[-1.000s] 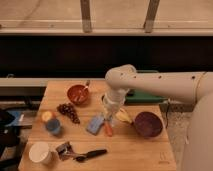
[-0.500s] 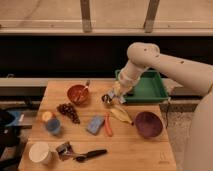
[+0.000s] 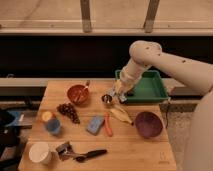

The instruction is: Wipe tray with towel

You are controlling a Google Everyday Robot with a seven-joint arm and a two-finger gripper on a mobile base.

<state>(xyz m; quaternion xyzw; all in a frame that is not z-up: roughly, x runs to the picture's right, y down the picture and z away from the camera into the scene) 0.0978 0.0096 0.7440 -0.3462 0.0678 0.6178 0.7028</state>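
arm (image 3: pixel 167 59): white rounded shells; small dark dots | tool (image 3: pixel 120 92): pale; at tray (image 3: pixel 150 86) rim

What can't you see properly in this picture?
1. Camera view: the gripper, shut, sits at the left rim of the green tray. Whether it holds a towel is too blurred to tell.
2. The tray's left part is hidden behind the arm.
3. The arm is cut off by the right edge.
4. The dark tool near the front is too small to name.
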